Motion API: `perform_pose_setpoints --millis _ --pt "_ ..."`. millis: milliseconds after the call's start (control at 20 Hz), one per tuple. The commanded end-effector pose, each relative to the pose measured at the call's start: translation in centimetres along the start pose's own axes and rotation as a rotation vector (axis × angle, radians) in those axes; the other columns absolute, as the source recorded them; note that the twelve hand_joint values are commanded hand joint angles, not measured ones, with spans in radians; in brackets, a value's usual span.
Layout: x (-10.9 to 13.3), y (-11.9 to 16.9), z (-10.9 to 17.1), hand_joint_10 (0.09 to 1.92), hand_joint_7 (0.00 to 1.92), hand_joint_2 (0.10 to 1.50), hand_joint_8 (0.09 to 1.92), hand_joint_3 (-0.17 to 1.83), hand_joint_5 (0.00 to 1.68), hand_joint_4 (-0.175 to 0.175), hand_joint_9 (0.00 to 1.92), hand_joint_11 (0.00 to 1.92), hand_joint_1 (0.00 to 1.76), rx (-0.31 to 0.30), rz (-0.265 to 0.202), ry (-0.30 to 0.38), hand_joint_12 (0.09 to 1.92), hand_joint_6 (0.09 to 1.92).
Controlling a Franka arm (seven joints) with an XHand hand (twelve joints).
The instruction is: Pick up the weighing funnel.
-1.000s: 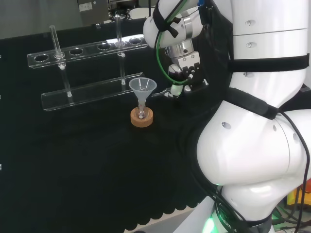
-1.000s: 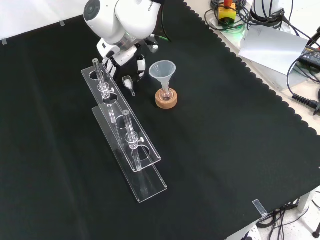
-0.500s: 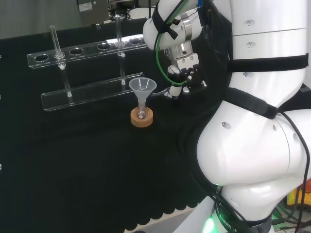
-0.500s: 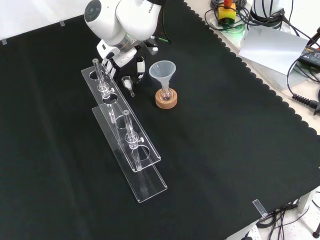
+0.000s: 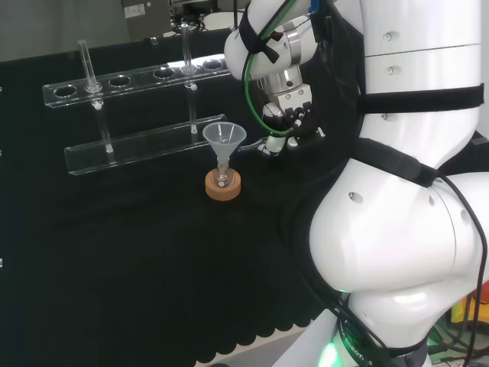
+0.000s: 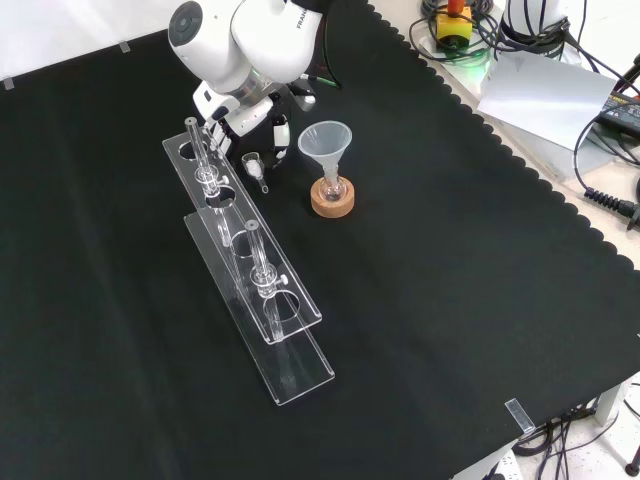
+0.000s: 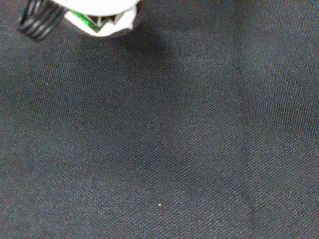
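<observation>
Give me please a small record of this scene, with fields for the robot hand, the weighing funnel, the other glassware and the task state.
robot hand: open, low over the cloth, holds nothing
weighing funnel: lies on the black cloth, close to the robot hand, not grasped
funnel: upright, stem in a small flask on a cork ring
test tube rack: clear, no test tubes standing in it
task state: pick-up not yet done

Bright, even light — soft shadow on the cloth (image 7: 149, 45).
</observation>
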State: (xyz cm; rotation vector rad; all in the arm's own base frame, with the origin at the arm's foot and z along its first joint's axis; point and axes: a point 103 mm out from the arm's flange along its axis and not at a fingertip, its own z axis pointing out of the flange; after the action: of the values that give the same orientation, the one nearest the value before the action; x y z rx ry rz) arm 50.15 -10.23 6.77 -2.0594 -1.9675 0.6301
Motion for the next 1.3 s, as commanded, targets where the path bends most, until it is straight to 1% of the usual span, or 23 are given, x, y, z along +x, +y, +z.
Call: perform_pose_setpoints --millis 50,350,550,700,800,1000,1200,1250,1300 --pt "0.28 0.09 0.01 0.61 0.40 0.62 0.74 0.73 0.54 -0.069 0.62 0.30 0.88 0.002 -0.007 -0.001 1.36 0.63" --pt "0.54 0.09 0.16 0.61 0.40 0.62 0.74 0.73 0.55 -0.068 0.62 0.30 0.88 0.006 -0.014 -0.004 1.36 0.65" --pt "0.65 0.16 0.32 0.61 0.40 0.62 0.74 0.73 0.65 -0.059 0.63 0.30 0.88 0.013 -0.011 -0.006 1.36 0.75" --pt "0.66 0.19 0.33 0.61 0.40 0.63 0.74 0.73 0.67 -0.057 0.63 0.30 0.88 0.010 -0.012 -0.002 1.36 0.81" --pt "0.49 0.25 0.36 0.61 0.40 0.63 0.74 0.73 0.69 -0.056 0.63 0.30 0.89 0.011 -0.012 -0.001 1.36 0.83" --pt "0.51 0.29 0.29 0.61 0.41 0.64 0.75 0.73 0.80 -0.043 0.63 0.30 0.90 0.013 -0.006 -0.013 1.36 0.89" --pt "0.37 0.32 0.25 0.61 0.42 0.66 0.75 0.73 0.85 -0.038 0.64 0.31 0.94 0.011 -0.006 -0.018 1.36 0.92" --pt "0.30 0.32 0.21 0.62 0.43 0.74 0.75 0.63 0.90 0.039 0.65 0.31 0.97 0.012 -0.003 -0.022 1.36 0.97" --pt "0.26 0.31 0.19 0.61 0.44 0.80 0.75 0.55 0.96 0.101 0.65 0.32 1.00 0.009 0.000 -0.025 1.36 0.99"
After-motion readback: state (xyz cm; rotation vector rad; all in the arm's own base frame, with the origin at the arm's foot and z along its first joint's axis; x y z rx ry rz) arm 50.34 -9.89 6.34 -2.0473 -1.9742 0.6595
